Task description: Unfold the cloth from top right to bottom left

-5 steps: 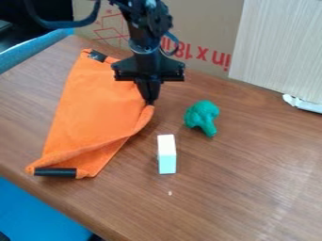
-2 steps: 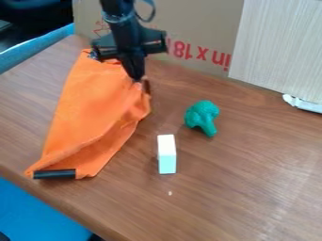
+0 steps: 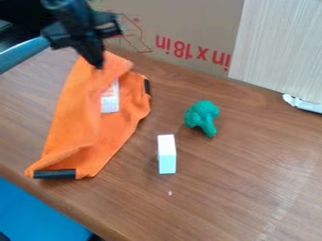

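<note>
- Cloth [image 3: 74, 115], orange, lies on the left part of the bench [image 3: 252, 183], still partly folded over itself; a raised flap runs up to the end effector [image 3: 97, 65], so I can't see what lies beneath that fold.
- My end effector is at the cloth's upper part. It's blurred, but I read it as closed on the cloth; exactly how much fabric it has pinched, I can't make out.
- The arm [image 3: 66, 12] above it is blurred too, and cut off by the top edge.
- On the cloth I see a white box [image 3: 110, 100], its left side meeting the flap; I can't read its markings.
- One black tab [image 3: 54, 174] sits at the cloth's lower left end; another black tab [image 3: 147, 86] shows narrowly at its right edge.
- Right of the cloth, apart from it, stand a white block [image 3: 166, 153] and, farther back, a green toy broccoli [image 3: 202, 115].
- Behind are a cardboard sheet [image 3: 189, 28] and a pale panel [image 3: 283, 47], both cut off on top.
</note>
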Motion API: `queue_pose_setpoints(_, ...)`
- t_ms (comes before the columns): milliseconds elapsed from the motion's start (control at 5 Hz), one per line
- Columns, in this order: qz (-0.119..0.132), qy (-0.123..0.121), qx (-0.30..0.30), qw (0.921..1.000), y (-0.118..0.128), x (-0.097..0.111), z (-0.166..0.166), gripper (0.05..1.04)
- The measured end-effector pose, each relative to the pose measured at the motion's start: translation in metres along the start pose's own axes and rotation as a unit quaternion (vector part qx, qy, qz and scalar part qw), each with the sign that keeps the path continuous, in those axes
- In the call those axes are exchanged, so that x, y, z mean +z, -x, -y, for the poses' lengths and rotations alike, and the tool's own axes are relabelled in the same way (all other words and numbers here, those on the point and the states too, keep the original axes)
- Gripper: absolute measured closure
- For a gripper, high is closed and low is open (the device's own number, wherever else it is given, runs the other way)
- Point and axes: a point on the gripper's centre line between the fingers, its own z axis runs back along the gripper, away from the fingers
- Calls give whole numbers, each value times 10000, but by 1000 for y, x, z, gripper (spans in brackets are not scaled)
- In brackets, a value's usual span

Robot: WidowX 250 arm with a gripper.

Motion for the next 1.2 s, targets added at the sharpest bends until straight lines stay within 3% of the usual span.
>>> queue_pose_setpoints(400,65,214,153,9996,2,26,-64,1034)
queue_pose_setpoints(800,17,136,277,9995,-13,38,-104,1034)
queue_pose_setpoints(1200,-545,-607,523,9953,-21,25,-140,1034)
